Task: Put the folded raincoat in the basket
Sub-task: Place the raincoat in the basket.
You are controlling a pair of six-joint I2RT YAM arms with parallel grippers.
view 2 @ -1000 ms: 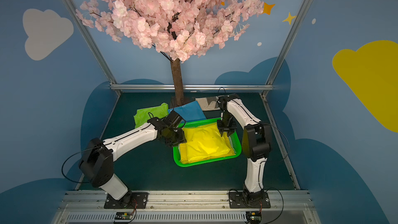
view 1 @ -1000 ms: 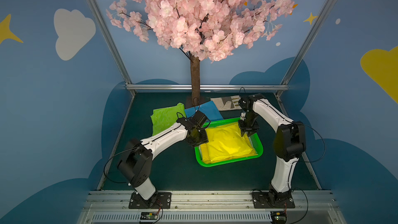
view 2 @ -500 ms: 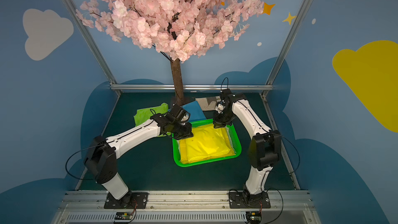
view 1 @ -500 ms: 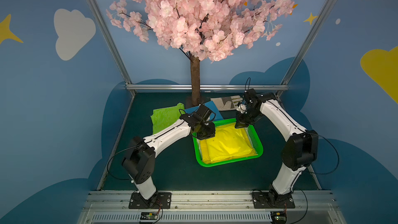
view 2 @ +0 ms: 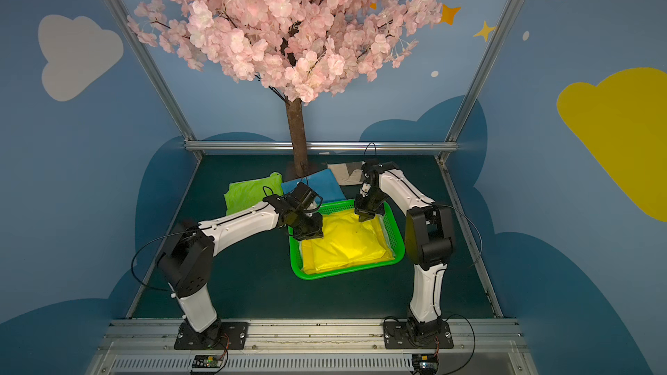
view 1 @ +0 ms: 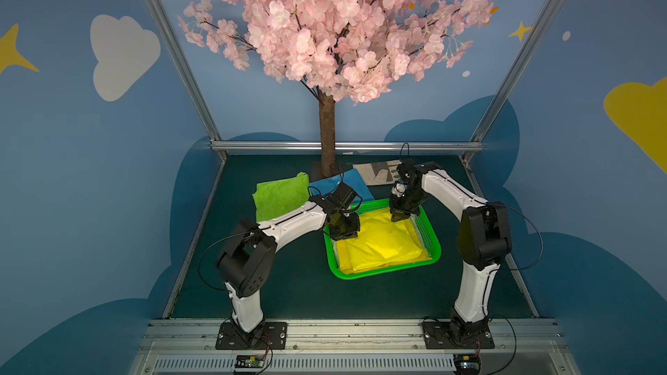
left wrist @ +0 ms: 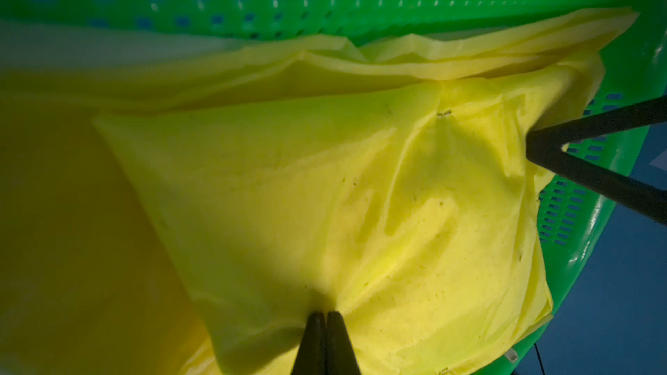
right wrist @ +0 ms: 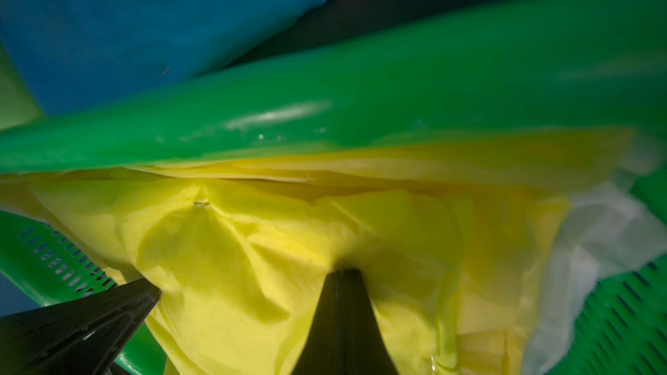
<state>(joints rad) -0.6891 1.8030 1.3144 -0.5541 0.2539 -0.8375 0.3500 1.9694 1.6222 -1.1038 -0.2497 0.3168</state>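
Dark green bench (view 1: 288, 294) beneath a pink blossom tree (view 1: 326, 131) carries the bright green basket (view 1: 382, 271). Inside the basket lies the folded yellow raincoat (view 1: 386, 243), covering most of its floor. Just inside the basket's left wall, the left claw (view 1: 344, 234) is clenched, tips dug into the yellow fabric. Just inside the basket's far wall, the right claw (view 1: 399, 216) is likewise clenched, tips pressing the coat's far edge.
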